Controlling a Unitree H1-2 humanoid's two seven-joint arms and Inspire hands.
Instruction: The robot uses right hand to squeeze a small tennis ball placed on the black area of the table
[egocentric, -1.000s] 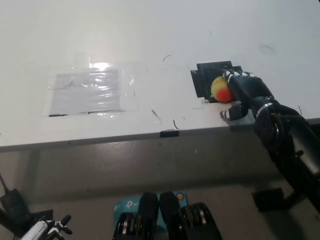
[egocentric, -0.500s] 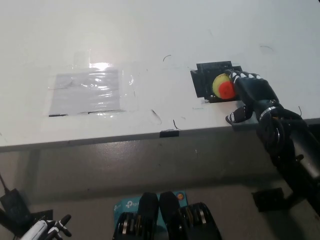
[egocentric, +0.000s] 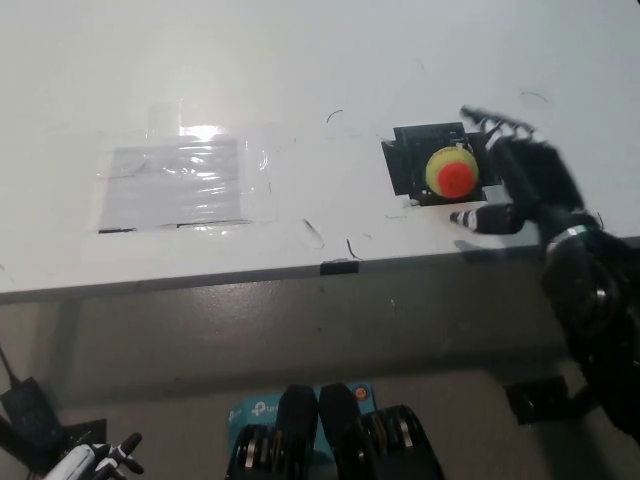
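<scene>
**White tabletop above a dim floor**

Most of the view is filled by a white tabletop (egocentric: 300, 70), marked with a few thin dark scuffs. A sheet of clear plastic film (egocentric: 185, 185) is taped flat on its left part, and a bright glare from overhead light is caught at the film's upper edge. The front edge of the tabletop is seen as a grey band (egocentric: 250, 275). Below it, a dark grey floor (egocentric: 200, 350) lies in shadow. A teal box (egocentric: 250, 412) is seen on the floor.

One ball (egocentric: 451, 170), two hands (egocentric: 525, 180).
</scene>
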